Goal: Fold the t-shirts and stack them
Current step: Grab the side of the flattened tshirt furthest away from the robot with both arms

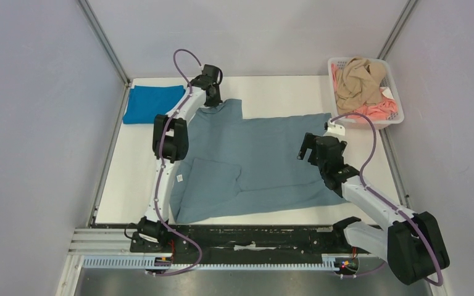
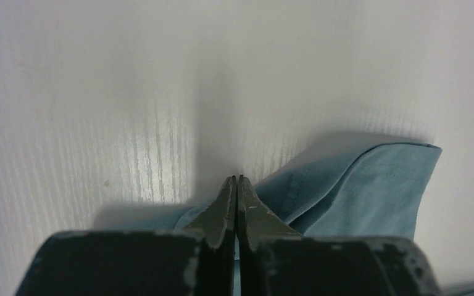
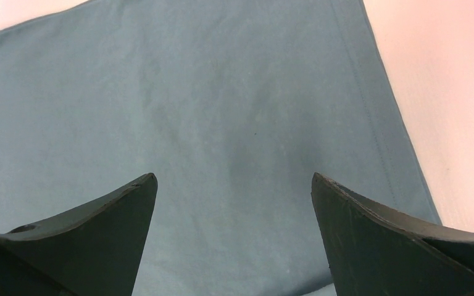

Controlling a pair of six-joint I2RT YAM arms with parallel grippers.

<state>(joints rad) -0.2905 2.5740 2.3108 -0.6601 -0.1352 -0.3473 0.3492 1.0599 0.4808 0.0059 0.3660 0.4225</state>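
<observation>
The dusty grey-blue t-shirt (image 1: 265, 154) lies spread on the white table, its near left part folded over, with a small white label (image 1: 179, 178) showing. My left gripper (image 1: 213, 94) is at the shirt's far left sleeve. In the left wrist view it (image 2: 237, 180) is shut, with a sliver of the sleeve cloth (image 2: 370, 185) between the fingers and the cloth lifted off the table. My right gripper (image 1: 308, 148) is open above the shirt's right part. In the right wrist view it (image 3: 234, 179) holds nothing, with flat cloth (image 3: 191, 92) below it.
A folded bright blue t-shirt (image 1: 151, 103) lies at the far left of the table. A white basket (image 1: 397, 118) at the far right holds a tan shirt (image 1: 358, 77) and a pink one (image 1: 382, 110). Grey walls enclose the table (image 1: 271, 92).
</observation>
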